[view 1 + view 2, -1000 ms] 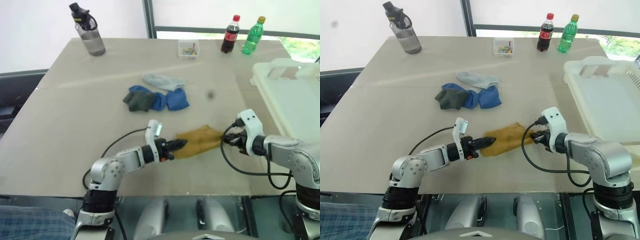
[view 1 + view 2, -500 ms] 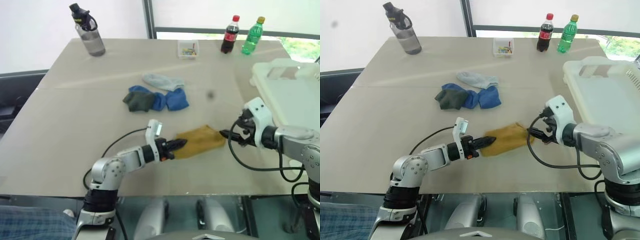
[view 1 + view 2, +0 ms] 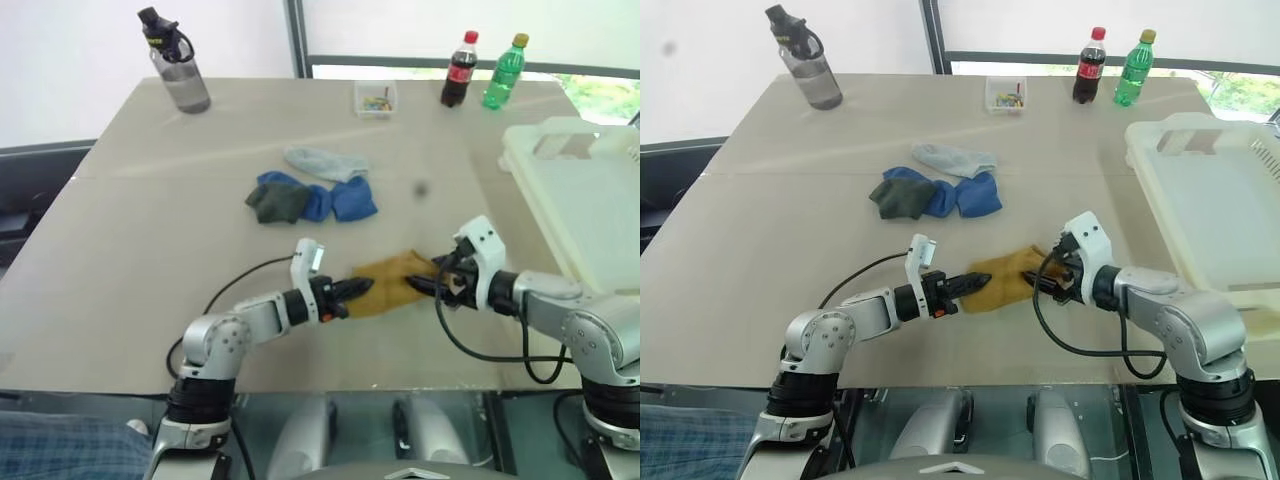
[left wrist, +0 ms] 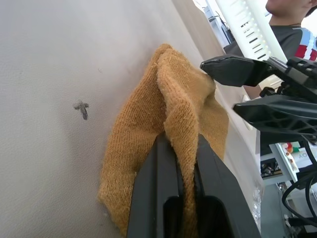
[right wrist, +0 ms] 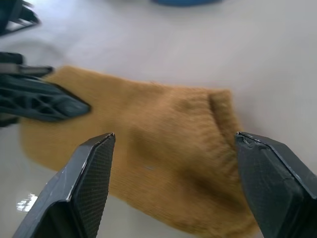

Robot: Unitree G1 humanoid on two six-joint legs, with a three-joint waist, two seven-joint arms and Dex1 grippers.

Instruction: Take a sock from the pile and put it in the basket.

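Observation:
A mustard yellow sock (image 3: 392,281) lies on the table near the front edge. My left gripper (image 3: 360,290) is shut on its left end, and a fold of the sock (image 4: 143,124) sits pinched between the black fingers (image 4: 158,168). My right gripper (image 3: 1037,282) is open at the sock's right end, its fingertips (image 5: 99,148) spread on either side of the knit (image 5: 158,144). The pile (image 3: 312,190) of blue, dark and pale grey socks lies farther back at mid-table. The cream-white basket (image 3: 1210,190) stands at the right edge.
A grey water bottle (image 3: 178,65) stands at the back left. A small clear box (image 3: 376,98), a cola bottle (image 3: 460,70) and a green bottle (image 3: 505,72) line the far edge. A person (image 4: 292,20) stands beyond the table.
My right gripper opened, drew back to the right, then moved left again onto the sock's right end. The left gripper kept still, holding the sock.

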